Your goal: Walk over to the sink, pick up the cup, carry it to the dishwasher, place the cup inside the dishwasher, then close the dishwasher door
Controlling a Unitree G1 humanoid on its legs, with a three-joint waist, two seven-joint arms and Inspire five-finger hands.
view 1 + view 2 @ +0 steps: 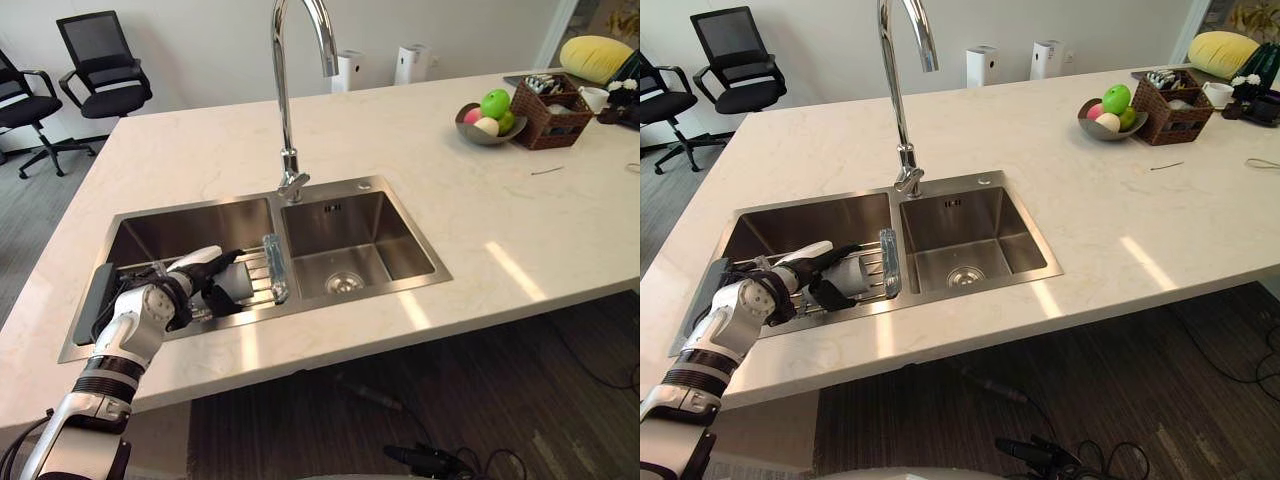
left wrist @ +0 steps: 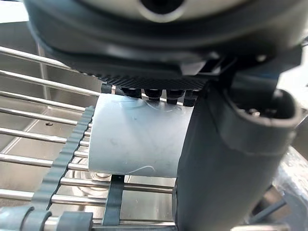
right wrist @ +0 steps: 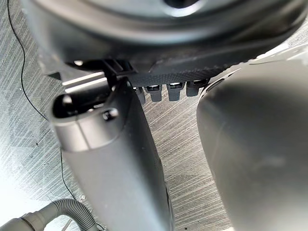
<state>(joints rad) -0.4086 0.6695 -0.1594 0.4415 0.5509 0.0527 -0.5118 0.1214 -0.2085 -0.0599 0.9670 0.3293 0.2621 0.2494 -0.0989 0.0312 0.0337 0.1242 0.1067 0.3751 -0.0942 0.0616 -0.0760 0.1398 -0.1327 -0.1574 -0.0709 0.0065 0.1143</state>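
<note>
Left hand (image 1: 185, 295) is down in the left basin of the double sink (image 1: 350, 185), and from the wrist cam it's open at the cup (image 2: 139, 139), fingers over one side and the thumb by the other. The cup is a plain light grey one lying on its side on the wire rack (image 2: 29, 134) that spans that basin, a little short of the divider end of the sink, and as far as I can see it's resting on the rack bars rather than lifted off them. The right basin of the sink has just its drain in the bottom, and the tall chrome faucet (image 1: 283, 90) stands at the back edge of the sink over the divider. The right hand (image 3: 115, 159) hangs over the striped floor with a grey ribbed hose (image 3: 57, 211) under it, and it's open. Further along the marble countertop (image 1: 450, 220), well to the right of the sink, there's a fruit bowl (image 1: 470, 130) touching a wicker basket (image 1: 550, 115).
</note>
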